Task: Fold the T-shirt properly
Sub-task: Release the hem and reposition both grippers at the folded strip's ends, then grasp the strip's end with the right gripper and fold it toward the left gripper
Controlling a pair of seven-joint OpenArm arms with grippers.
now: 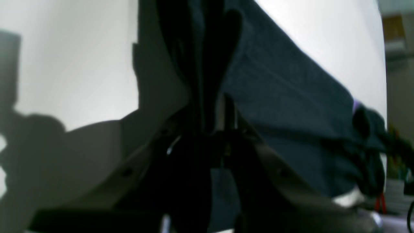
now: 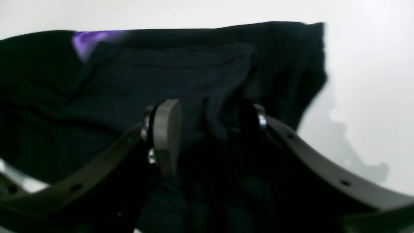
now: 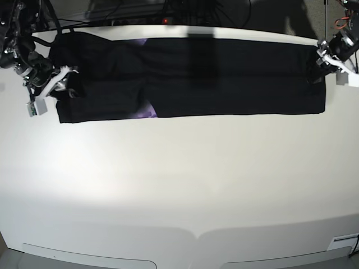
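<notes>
1. The left gripper [image 1: 213,126], a dark claw with two curved arms, has its tips squeezed tight together in the left wrist view; a bunch of dark cloth sticks up from between them, so it has hold of the shirt.
2. In the base view this claw [image 3: 324,59] sits at the right end of the shirt, right on the short edge, near the back of the table.
3. The right gripper [image 2: 207,129], a dark claw with flat grey fingertips [image 2: 166,136], stands wide apart in the right wrist view; a fold of cloth lies below the gap between the tips, and the tips do not press on it.
4. In the base view this claw [image 3: 56,78] is at the left end of the shirt, held above the cloth there.
5. The large black cloth T-shirt [image 3: 190,78] lies flat in a long, wide band across the far part of the table; it reaches from one claw to the other.
6. A small bit of purple print [image 3: 147,112] peeks out at the front edge of the shirt, left of the middle; a purple patch shows in the right wrist view too [image 2: 87,40].
7. The big white smooth table [image 3: 179,185] lies under it all; the shirt is at the far side, and the near side is plain white.
</notes>
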